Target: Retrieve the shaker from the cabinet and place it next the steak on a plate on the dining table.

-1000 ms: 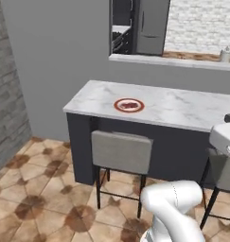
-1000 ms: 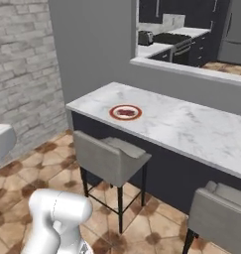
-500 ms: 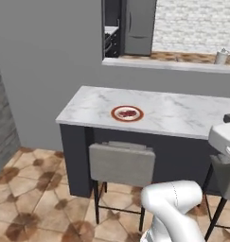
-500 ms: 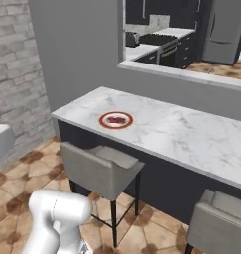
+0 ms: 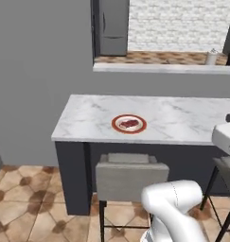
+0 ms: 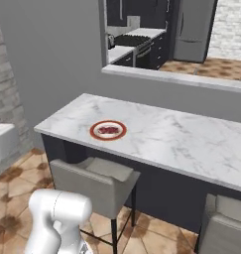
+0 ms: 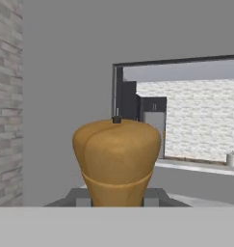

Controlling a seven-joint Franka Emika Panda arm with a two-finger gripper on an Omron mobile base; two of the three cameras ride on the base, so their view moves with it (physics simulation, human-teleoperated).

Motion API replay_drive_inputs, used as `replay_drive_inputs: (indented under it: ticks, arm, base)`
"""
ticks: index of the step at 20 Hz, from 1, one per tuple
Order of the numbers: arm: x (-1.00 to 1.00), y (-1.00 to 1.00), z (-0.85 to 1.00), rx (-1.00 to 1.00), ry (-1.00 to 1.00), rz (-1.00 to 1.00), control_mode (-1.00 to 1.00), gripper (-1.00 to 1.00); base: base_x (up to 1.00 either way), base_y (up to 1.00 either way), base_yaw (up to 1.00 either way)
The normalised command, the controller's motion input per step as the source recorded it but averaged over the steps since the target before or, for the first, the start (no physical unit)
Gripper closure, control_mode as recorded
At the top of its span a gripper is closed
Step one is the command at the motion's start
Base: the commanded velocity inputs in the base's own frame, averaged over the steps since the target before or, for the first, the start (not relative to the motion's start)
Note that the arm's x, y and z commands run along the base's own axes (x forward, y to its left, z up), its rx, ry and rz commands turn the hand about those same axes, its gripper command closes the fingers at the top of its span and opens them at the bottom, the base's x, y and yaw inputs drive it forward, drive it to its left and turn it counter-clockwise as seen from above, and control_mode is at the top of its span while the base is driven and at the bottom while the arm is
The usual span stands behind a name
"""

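The shaker (image 7: 116, 161) sat pinched in the closed gripper (image 7: 116, 198), well short of the plate (image 5: 129, 124) holding the steak (image 5: 129, 124); the stool (image 5: 130, 175) below risked snagging the arm.

Grey wall (image 5: 40, 56) with a pass-through opening (image 6: 161, 34), patterned brown tile floor (image 5: 22, 212), grey upholstered stools (image 5: 128, 177).

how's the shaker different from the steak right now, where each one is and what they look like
The shaker is tan wood with a rounded, bulging top, standing upright; the steak is a flat red-brown slab. The shaker sits between the fingers of the shut gripper, off the table, while the steak lies on the red-rimmed plate on the dining table. Both are small, and nothing else stands on the plate yet.
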Motion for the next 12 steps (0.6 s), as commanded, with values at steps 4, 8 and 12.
replay_drive_inputs:
  ticks: [4, 8, 12]
  arm:
    - [0.00, 0.00, 0.00, 0.00, 0.00, 0.00, 1.00, 1.00]
    - [0.00, 0.00, 0.00, 0.00, 0.00, 0.00, 1.00, 1.00]
    - [0.00, 0.00, 0.00, 0.00, 0.00, 0.00, 1.00, 1.00]
  base:
    - [0.54, 0.03, -0.21]
    - [0.92, 0.01, -0.12]
    - [0.86, 0.00, -0.08]
